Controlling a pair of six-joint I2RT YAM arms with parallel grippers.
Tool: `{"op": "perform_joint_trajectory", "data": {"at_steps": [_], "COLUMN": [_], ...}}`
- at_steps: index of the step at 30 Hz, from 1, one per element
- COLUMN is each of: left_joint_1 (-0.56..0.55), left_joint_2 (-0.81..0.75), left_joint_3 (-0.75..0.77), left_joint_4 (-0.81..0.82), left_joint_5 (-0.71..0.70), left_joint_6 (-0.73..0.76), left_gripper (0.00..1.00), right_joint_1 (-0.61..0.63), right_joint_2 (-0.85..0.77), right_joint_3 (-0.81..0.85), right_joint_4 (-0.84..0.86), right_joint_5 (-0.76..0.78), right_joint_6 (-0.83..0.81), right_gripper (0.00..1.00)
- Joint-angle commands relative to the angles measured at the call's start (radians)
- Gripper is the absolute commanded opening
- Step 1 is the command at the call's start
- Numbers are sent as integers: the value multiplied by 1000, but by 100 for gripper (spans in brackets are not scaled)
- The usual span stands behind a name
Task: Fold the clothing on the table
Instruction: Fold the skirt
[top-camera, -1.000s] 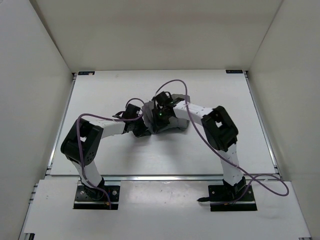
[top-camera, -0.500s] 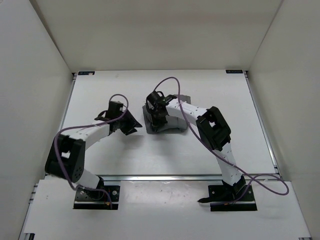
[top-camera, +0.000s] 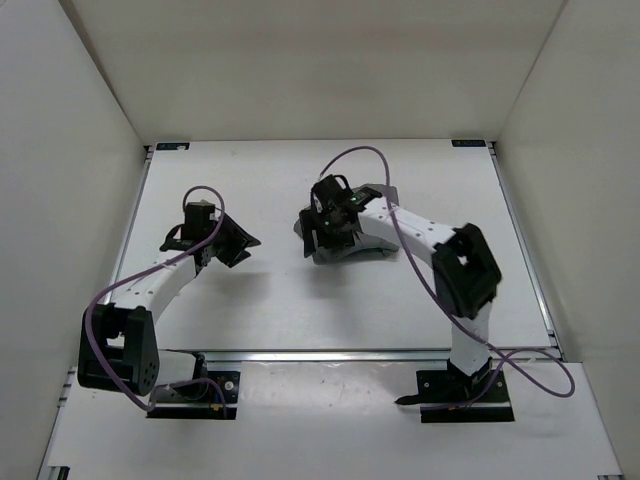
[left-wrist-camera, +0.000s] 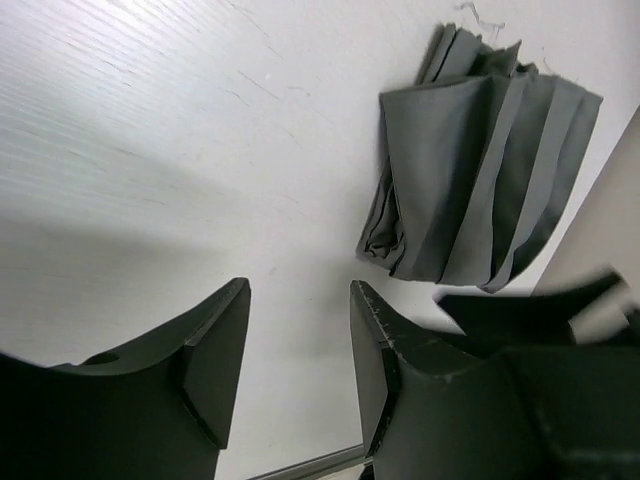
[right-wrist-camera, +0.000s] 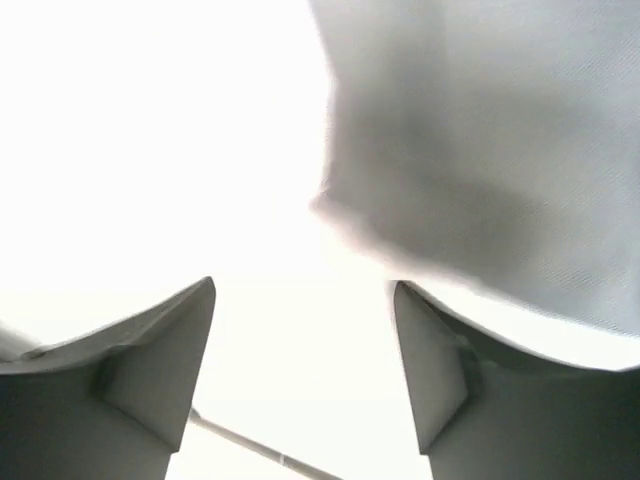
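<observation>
The left gripper (left-wrist-camera: 297, 330), beside the clothing (left-wrist-camera: 480, 170), and the right gripper (right-wrist-camera: 305, 300), over it, are spread; the folds should be cleared vertically.

Bare table (top-camera: 280, 300) lies open between my left gripper (top-camera: 240, 243) and the folded clothing (top-camera: 350, 250), room enough to pass. My right gripper (top-camera: 322, 228) hangs over the clothing's left edge, blocking that side. White walls (top-camera: 70, 200) hem the table's sides and back.

White table (top-camera: 300, 310); grey clothing (left-wrist-camera: 480, 170) folded in compact bundle, lying near centre.
</observation>
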Motion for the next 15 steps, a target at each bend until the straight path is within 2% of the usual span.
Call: {"op": "perform_joint_trajectory", "data": {"at_steps": [1,8,12,15], "left_joint_1": [37,28,17,25], "left_joint_2": [-65,-54,-60,-57], "left_joint_3": [1,3,-13,-5], "left_joint_4": [-20,-31,-14,-23], "left_joint_5": [22,35,42,46], "left_joint_6": [13,36,33,43], "left_gripper": [55,55,54,54], "right_joint_1": [17,-22,-52,-23], "right_joint_2": [-265,-365,-442,-396], "right_joint_3": [-86,-133,-257,-263], "right_joint_4": [228,55,58,12], "right_joint_5": [-194,-81,-24,112], "right_joint_6": [-39,-19,-11,-74], "right_gripper": [73,81,83,86]}}
